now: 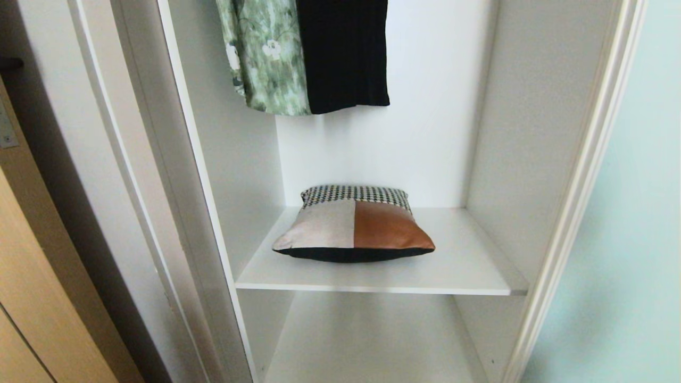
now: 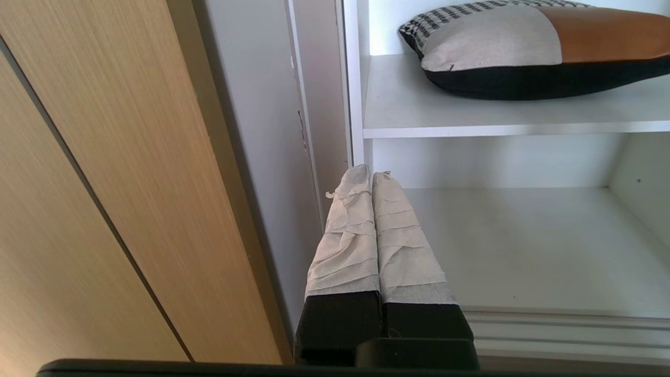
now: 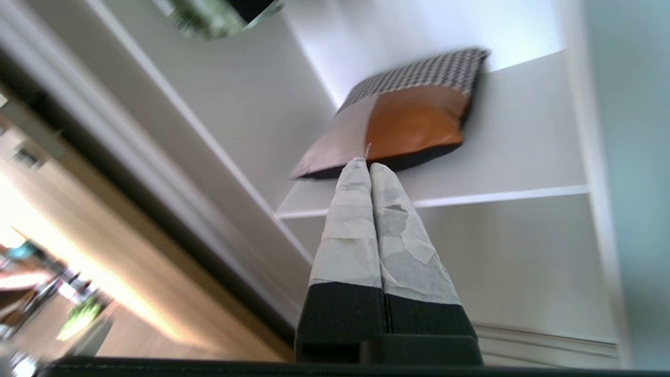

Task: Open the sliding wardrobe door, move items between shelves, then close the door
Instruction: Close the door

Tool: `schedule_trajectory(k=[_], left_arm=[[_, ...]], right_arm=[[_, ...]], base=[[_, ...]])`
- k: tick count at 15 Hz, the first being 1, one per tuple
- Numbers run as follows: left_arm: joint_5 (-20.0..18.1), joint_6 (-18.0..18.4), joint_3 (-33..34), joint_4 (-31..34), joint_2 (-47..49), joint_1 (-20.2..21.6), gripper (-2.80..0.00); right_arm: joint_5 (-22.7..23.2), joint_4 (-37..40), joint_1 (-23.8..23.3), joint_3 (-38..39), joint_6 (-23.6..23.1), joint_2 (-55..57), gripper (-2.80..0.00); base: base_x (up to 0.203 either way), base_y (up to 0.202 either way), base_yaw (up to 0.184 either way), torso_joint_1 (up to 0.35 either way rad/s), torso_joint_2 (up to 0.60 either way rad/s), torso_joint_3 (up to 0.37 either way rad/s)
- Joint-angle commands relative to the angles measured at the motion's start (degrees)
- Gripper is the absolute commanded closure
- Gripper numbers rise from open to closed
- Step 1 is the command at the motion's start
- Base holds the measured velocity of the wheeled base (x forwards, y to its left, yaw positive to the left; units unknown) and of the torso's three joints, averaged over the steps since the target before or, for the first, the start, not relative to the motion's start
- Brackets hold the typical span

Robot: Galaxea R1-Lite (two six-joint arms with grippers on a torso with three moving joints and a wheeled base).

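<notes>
The wardrobe stands open, so the sliding wardrobe door [image 1: 633, 213] has been pushed off to the left, the blue-green room wall filling the right edge of the head view. That leaves the white bay free to reach into. The patchwork cushion [image 1: 354, 226] lies flat on the upper shelf [image 1: 468, 266], houndstooth strip toward the back wall, set a little left of centre with bare board around it. The lower shelf [image 2: 523, 246] below looks bare, which I'd guess is where the cushion is meant to go. Above it hang a green floral garment [image 1: 263, 53] and a black garment [image 1: 343, 53], well clear of the cushion.

The right gripper [image 3: 369, 167] has its taped fingers pressed together, holding nothing, aimed up at the cushion's front edge from below the upper shelf; it would have to spread before it could take hold. The left gripper [image 2: 371, 175] is likewise pressed together and empty, low beside the wardrobe's left frame, near the tan wood-grain door [image 2: 104, 183], seemingly parked out of the way
</notes>
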Motion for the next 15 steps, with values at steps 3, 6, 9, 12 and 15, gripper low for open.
schedule_trajectory(k=[3, 6, 9, 12, 15], left_arm=[[-0.02, 0.02, -0.01, 0.02, 0.11, 0.02, 0.00], [-0.02, 0.01, -0.02, 0.02, 0.14, 0.02, 0.00], [-0.02, 0.02, 0.03, 0.01, 0.11, 0.02, 0.00], [-0.02, 0.02, -0.02, 0.02, 0.20, 0.02, 0.00], [-0.02, 0.02, -0.02, 0.02, 0.12, 0.02, 0.00]], right_arm=[[13.80, -0.59, -13.81, -1.66, 0.15, 9.21, 0.00], [30.76, -2.02, -27.90, -3.65, 0.52, 15.71, 0.00], [47.74, -2.49, -39.97, -6.45, 0.72, 23.47, 0.00], [56.90, -2.63, -45.67, -8.52, 0.94, 30.50, 0.00], [57.51, -1.97, -46.46, -12.26, 1.11, 37.58, 0.00]], base=[[0.000, 0.000, 0.000, 0.000, 0.00, 0.000], [0.000, 0.000, 0.000, 0.000, 0.00, 0.000], [0.000, 0.000, 0.000, 0.000, 0.00, 0.000], [0.000, 0.000, 0.000, 0.000, 0.00, 0.000], [0.000, 0.000, 0.000, 0.000, 0.00, 0.000]])
